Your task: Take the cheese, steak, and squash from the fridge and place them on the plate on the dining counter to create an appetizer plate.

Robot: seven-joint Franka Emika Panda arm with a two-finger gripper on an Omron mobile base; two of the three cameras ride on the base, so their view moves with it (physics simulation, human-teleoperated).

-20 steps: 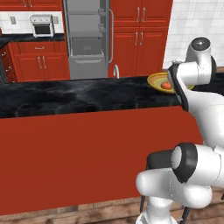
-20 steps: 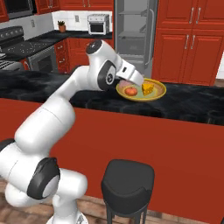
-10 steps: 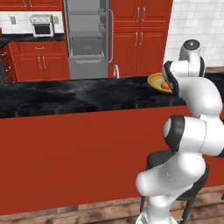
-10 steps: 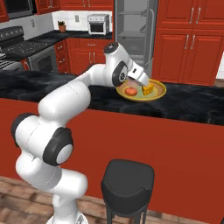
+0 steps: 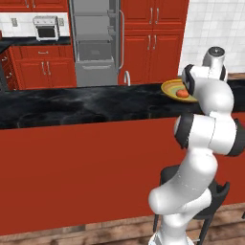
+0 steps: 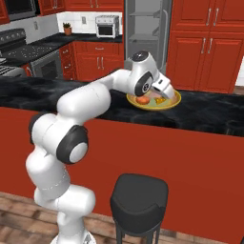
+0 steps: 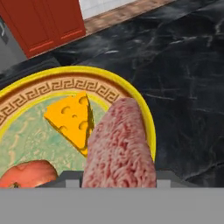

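The steak [image 7: 119,144] is in the claw [image 7: 118,177], clenched between its two tips, hanging just over the plate's [image 7: 131,94] rim. The cheese [image 7: 72,118] already sits on the plate, with a round red-orange thing [image 7: 28,173] beside it, likely the squash. The plate is on the black worktop [image 6: 209,112]. So the job looks almost done: only the steak is left to put down. The fridge [image 5: 95,40] behind is open.

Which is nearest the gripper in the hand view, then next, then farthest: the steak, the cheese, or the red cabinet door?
1. The steak: between the fingers of the gripper, at the bottom of the view, over the plate.
2. The cheese: on the plate, just beyond the steak.
3. The red cabinet door: across the dining counter, at the top of the view.
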